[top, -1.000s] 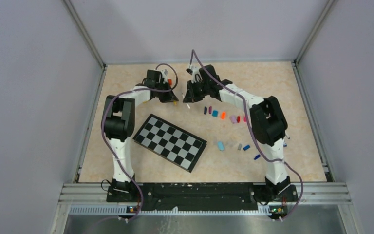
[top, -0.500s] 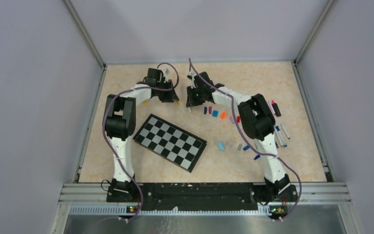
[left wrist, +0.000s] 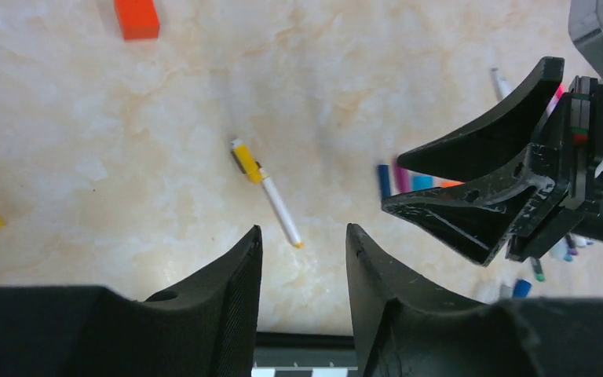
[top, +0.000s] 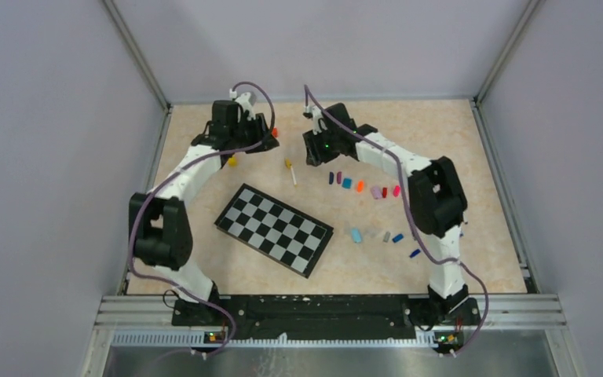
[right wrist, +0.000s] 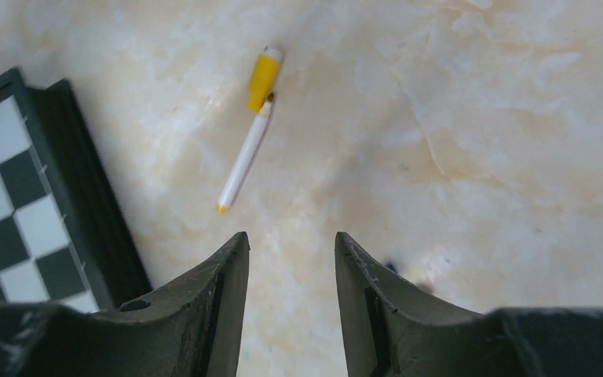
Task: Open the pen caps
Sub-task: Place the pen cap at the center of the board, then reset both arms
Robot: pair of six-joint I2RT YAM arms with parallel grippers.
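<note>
Yellow cap [right wrist: 264, 77] lies off, just beside its pen [right wrist: 243, 161]. Left gripper [left wrist: 304, 234] & right gripper [right wrist: 290, 237]: fingers apart, empty. Lift both clear b4 next pick, don't scatter loose caps [top: 359, 186].

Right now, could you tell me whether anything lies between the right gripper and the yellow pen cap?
Nothing visible does: only bare table separates the right gripper from the yellow pen cap; the white pen lies just aside.

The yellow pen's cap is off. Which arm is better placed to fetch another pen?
Right, probably: more pens lie on its side, beyond the right gripper; the left gripper would have to reach across.
</note>
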